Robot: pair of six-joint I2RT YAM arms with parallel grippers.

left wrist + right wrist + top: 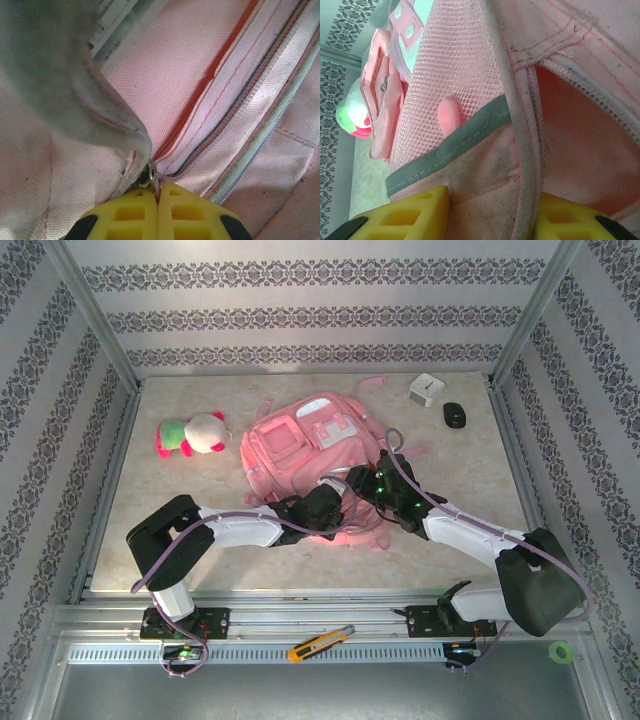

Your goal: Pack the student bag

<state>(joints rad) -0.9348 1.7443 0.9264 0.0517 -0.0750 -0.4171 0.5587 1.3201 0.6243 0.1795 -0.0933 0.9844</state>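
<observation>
student bag lying flat on the table. left gripper, at the bag's near edge, fingers pressed together on the zip pull. right gripper, beside it, fingers part-spread, clamping the bag's opening rim.

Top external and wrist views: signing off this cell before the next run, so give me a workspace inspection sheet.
surface: beige tabletop.
job's things: student bag lies centre, zip partly open.
clutter: plush toy, white box, black object on table; utility knife, green tape roll near front rail.
grippers: left gripper jaws shut on zip pull; right gripper jaws clamp bag's opening edge.
cables: purple cable loops along each arm.
surroundings: patterned walls, metal frame.
</observation>
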